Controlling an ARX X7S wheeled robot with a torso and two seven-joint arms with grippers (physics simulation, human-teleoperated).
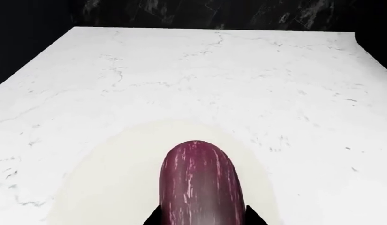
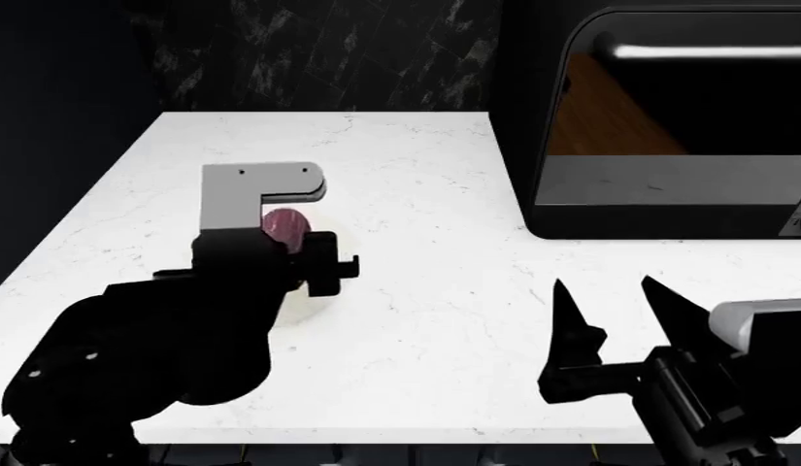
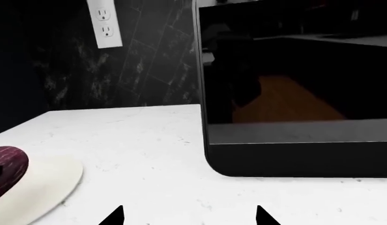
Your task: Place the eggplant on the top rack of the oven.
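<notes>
I have the left gripper (image 2: 325, 264) low over the white marble desk (image 2: 426, 320). Just beyond its fingers (image 2: 335, 267) the rounded purple end of the eggplant (image 2: 286, 225) shows, under a grey bracket (image 2: 260, 189); the eggplant is between the fingers. A pale plate (image 2: 310, 306) peeks out beneath the arm. My right gripper (image 2: 623, 316) hovers with its fingers (image 2: 571, 320) spread apart, well clear of the eggplant. Beyond those fingers stands the black oven (image 2: 672, 126), door open, an orange-brown surface showing inside.
</notes>
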